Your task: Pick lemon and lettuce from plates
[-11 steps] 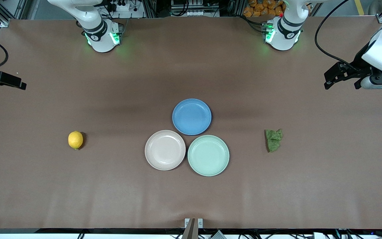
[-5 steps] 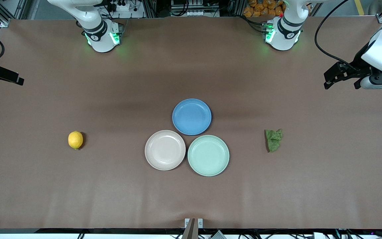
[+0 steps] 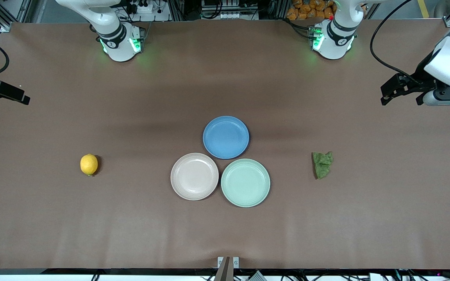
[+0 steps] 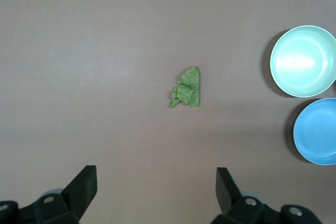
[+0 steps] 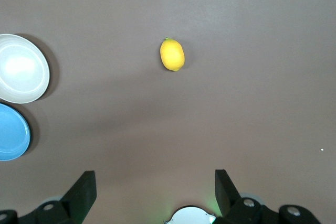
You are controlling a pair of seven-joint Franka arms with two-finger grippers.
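Brown table (image 3: pixel 131 218): the lemon (image 3: pixel 89 164) lies on it toward my right arm's end, the lettuce (image 3: pixel 322 164) toward my left arm's end, both well apart from the beige plate (image 3: pixel 178 187) and green plate (image 3: pixel 229 195) between them. My left gripper (image 3: pixel 401 92) and right gripper (image 3: pixel 12 95) hang spread, holding nothing, over the table's ends.

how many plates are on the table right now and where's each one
3, clustered mid-table, all empty. The blue plate is farthest from the front camera. The beige plate sits nearer, toward the right arm's end; the green plate is beside it, toward the left arm's end. None looks hidden.
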